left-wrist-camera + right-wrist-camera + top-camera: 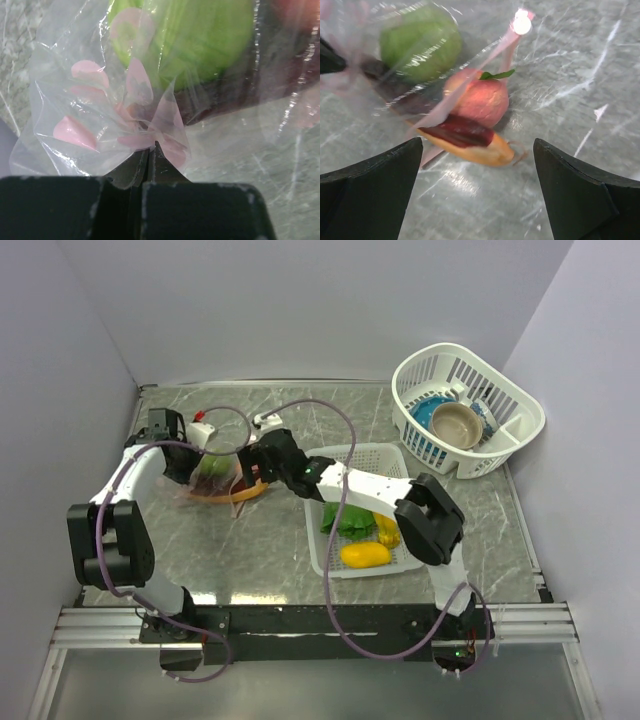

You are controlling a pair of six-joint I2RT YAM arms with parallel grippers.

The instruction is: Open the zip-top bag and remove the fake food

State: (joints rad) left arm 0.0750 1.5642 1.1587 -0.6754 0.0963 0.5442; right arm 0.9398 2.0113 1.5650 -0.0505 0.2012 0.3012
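Zip-top bag (197, 490): lies on the worktop (260, 550) towards its left edge, about halfway between the near and far edges, with both grippers at it.
Bag contents: a green piece (420, 42) sits inside, seen through the clear film. A pink-red fruit (480, 100) and an orange and dark red slice (465, 140) lie at the mouth, with the pink zip strip (510, 42) running across the fruit. Whether these two are fully out, I cannot tell.
Left wrist view only: the film, printed with pink patches, is bunched into a pleated knot right at the fingertips.
Right wrist view only: the fruit's small green leaf and the slice's dark red face.
Top view only: the other pieces and containers.
Left gripper (150, 150): jaws pressed together, clamped on the bunched film at the bag's left end.
Right gripper (477, 150): jaws spread wide, over the slice at the bag's right end, holding nothing; no contact shows.
Tray (380, 452): white, perforated, right of the bag towards the near edge. It holds green lettuce (348, 521) and two yellow pieces (365, 555).
Basket (500, 405): white, in the far right corner. It holds a blue bowl (430, 410) and a tan bowl (458, 425).
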